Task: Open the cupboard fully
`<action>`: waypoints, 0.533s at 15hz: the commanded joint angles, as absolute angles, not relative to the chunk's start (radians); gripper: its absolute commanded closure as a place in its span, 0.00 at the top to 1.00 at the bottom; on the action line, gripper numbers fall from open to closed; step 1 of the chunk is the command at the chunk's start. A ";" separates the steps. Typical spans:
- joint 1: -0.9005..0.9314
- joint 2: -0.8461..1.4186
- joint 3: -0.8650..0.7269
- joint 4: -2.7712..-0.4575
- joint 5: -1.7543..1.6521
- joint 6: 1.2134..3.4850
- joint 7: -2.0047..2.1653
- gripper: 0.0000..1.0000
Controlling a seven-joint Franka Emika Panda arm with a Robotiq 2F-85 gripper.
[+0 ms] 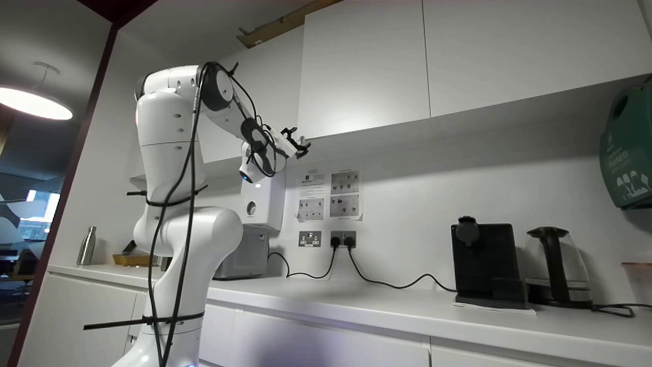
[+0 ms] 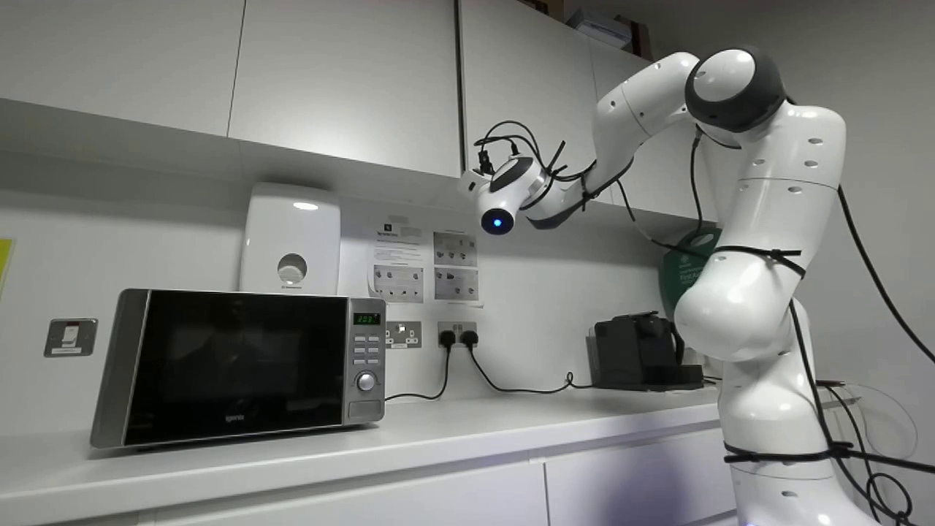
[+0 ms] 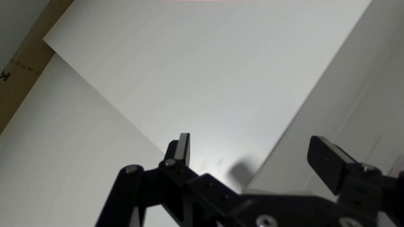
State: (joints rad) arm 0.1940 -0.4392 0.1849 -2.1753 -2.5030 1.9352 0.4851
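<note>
The white wall cupboard door (image 1: 364, 66) has no visible handle. It stands slightly proud of the neighbouring door (image 3: 79, 151), with a dark gap (image 2: 460, 88) along its side edge, but it is shut. My gripper (image 1: 299, 141) is at the door's lower corner. In the wrist view, my gripper (image 3: 249, 142) is open and empty. The door (image 3: 205, 78) fills the upper middle, and its bottom edge runs between the fingers. One finger is in front of the door face, the other over the underside. The corner is hidden behind the gripper; contact cannot be told.
Brown cardboard (image 1: 285, 23) lies on top of the cupboards. A white dispenser (image 2: 291, 234) hangs on the wall above a microwave (image 2: 241, 365). A coffee machine (image 1: 486, 265) and kettle (image 1: 555, 265) stand on the counter (image 1: 356, 306). A green case (image 1: 629, 148) hangs at the side.
</note>
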 commanded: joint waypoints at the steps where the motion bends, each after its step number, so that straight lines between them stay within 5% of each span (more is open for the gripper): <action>1: 0.222 -0.381 0.162 -2.104 -2.517 1.962 0.488 1.00; 8: 0.264 -0.350 0.151 -2.050 -2.490 2.067 0.631 1.00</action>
